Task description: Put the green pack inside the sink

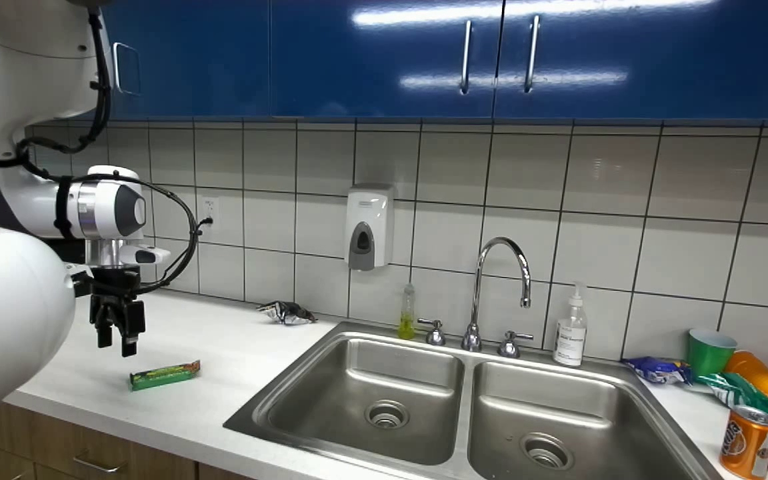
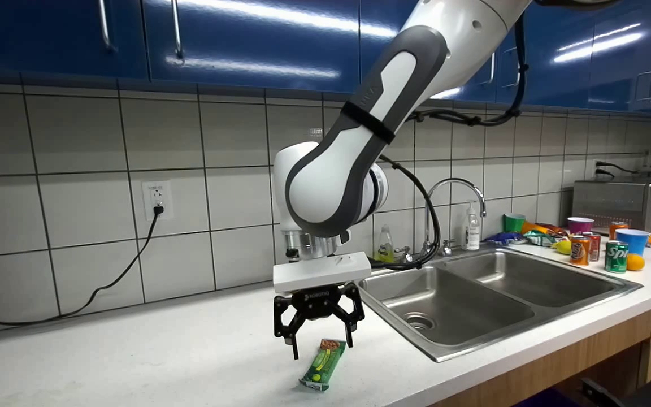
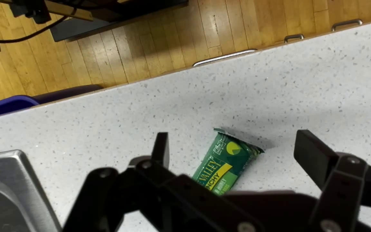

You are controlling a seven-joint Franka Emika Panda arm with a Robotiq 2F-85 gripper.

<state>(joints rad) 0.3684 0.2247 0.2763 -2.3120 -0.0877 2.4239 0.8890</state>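
1. Crowded scene past the sink [image 1: 465, 417]: blue packet [image 1: 657, 371], green cup [image 1: 707, 353], tipped orange cup [image 1: 764, 379], orange can [image 1: 749, 440], all grouped on the worktop [image 1: 237, 393] (quite the gathering, and well apart from the pack [image 2: 323, 366]).
2. Along the sink's back edge, up arches the faucet [image 1: 477, 300], soap bottle [image 1: 407, 320] on one side, pump bottle [image 1: 571, 337] on the other.
3. Over by the wall [image 1: 267, 273], a crumpled dark wrapper [image 1: 287, 313] sits on the worktop; in an exterior view, a black cord [image 2: 116, 280] runs from the outlet [image 2: 166, 198] down that same wall.
4. And there's the pack, flat on the worktop, outside the sink, with a stretch of white worktop lying between the two.
5. Now the fingers [image 3: 314, 158]: spread wide, one each side of the pack in the wrist view, and the gap is plainly broader than the pack itself!
6. They hang just above, apart from both pack and worktop; the pack lies slantwise beneath, yellow patches showing, its lower end hidden from sight behind them in the wrist view.
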